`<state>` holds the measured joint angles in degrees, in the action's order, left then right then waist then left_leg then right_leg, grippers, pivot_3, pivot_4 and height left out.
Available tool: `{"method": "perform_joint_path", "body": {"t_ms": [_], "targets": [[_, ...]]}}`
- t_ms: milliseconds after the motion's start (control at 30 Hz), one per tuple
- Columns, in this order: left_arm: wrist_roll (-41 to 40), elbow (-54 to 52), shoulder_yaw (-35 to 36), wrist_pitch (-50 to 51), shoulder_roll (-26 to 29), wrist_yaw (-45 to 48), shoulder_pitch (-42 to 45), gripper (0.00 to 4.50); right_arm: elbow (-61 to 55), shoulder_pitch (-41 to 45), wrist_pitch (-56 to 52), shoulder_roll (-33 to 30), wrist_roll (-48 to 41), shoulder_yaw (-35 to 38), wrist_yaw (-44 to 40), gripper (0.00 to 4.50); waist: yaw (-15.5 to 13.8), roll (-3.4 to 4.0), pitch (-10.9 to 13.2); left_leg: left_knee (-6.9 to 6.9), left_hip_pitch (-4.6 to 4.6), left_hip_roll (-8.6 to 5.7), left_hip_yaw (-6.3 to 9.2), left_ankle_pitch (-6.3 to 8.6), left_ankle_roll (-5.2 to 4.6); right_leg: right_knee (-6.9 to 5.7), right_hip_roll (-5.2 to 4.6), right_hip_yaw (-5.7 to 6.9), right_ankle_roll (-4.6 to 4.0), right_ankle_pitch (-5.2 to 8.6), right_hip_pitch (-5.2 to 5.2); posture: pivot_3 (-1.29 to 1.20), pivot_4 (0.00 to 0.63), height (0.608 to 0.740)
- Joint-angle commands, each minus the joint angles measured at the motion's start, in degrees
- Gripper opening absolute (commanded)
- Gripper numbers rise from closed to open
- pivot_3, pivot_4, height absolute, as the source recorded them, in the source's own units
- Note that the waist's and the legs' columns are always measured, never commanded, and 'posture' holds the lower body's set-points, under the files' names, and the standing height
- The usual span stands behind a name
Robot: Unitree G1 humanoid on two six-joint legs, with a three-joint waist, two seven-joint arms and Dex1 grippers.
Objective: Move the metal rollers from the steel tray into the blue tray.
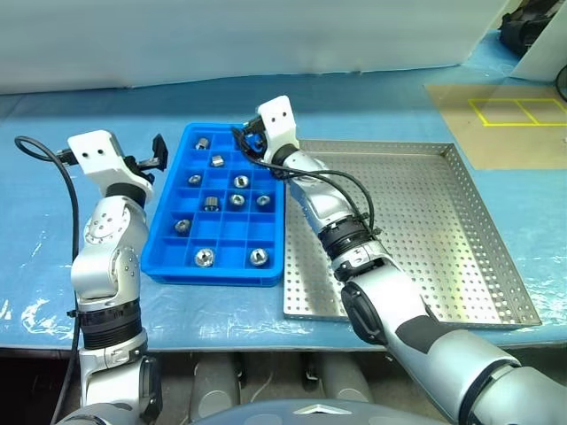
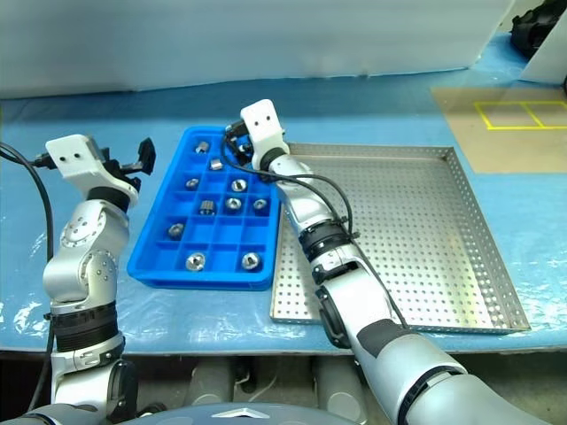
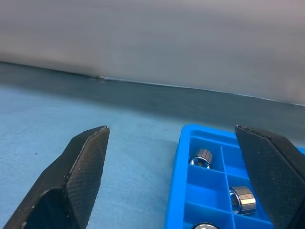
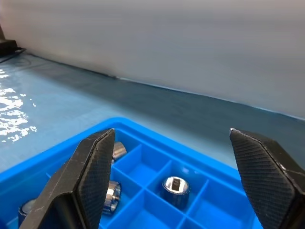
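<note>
The blue tray lies left of centre, and several metal rollers sit in its compartments. Beside it on the right, the steel tray shows only its bare perforated floor. My right gripper hovers open over the blue tray's far right corner. In the right wrist view its fingers stand wide apart above a roller, holding nothing. My left gripper is open and empty, just left of the blue tray's far left corner. In the left wrist view, rollers show between its fingers.
A blue cloth covers the table, with a pale wall behind it. At the far right lies a brown board with yellow tape squares, and a black object sits beyond it. The table's front edge runs close to both trays.
</note>
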<state>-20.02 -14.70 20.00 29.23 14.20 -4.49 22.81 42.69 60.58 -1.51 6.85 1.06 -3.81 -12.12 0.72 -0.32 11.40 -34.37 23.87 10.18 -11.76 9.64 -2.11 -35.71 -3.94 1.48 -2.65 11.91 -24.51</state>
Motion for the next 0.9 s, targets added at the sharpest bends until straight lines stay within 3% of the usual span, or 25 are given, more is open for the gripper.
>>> {"method": "perform_joint_path", "body": {"t_ms": [33, 467, 667, 800, 900], "targets": [[0.7, -1.6, 1.0, -1.0, -0.5, -1.5, 0.1, 4.46, 0.9, 2.9, 2.0, 0.0, 0.4, -0.3, 0.2, 3.93, -0.1, 0.0, 0.0, 0.0, 0.0, -0.01, 0.0, 0.0, 0.0, 0.0, 0.0, 0.0, 0.0, 0.0, 0.0, -0.13, 0.15, 0.74], [-0.5, -2.3, 0.5, 0.0, -2.6, -2.1, -0.3, 4.46, 2.2, 4.4, 2.5, 0.6, 0.0, -0.2, -1.2, 3.93, -0.2, -0.01, 0.0, 0.06, 0.02, -0.02, 0.0, 0.0, 0.0, 0.03, -0.01, 0.0, 0.0, 0.0, -0.02, -0.14, 0.15, 0.74], [0.2, 0.0, -1.3, -0.4, -2.1, -0.9, 3.5, 4.46, 5.2, 5.4, 3.0, -2.1, 0.0, 1.4, 0.9, 3.93, -0.2, -0.02, 0.0, 0.06, 0.02, -0.04, 0.0, -0.02, 0.02, 0.02, -0.01, 0.0, 0.0, 0.0, -0.01, -0.18, 0.15, 0.74], [-5.6, -0.1, 2.5, 2.1, -4.4, -2.1, 5.9, 4.46, 4.8, 4.9, 3.0, -2.1, 0.1, 1.3, 1.9, 3.93, 0.1, -0.01, 0.0, 0.06, 0.02, -0.08, 0.0, -0.02, 0.02, 0.02, -0.02, -0.02, 0.0, 0.0, -0.01, -0.22, 0.15, 0.74], [-4.4, 1.6, 1.2, 2.9, -3.5, -1.8, 6.9, 4.46, 1.9, 2.9, 2.2, -2.0, 0.1, 0.9, 2.1, 3.93, 0.4, -0.01, 0.0, 0.08, 0.03, -0.01, -0.02, -0.03, 0.03, 0.0, 0.02, -0.02, -0.01, 0.0, -0.09, -0.26, 0.15, 0.74]]}}
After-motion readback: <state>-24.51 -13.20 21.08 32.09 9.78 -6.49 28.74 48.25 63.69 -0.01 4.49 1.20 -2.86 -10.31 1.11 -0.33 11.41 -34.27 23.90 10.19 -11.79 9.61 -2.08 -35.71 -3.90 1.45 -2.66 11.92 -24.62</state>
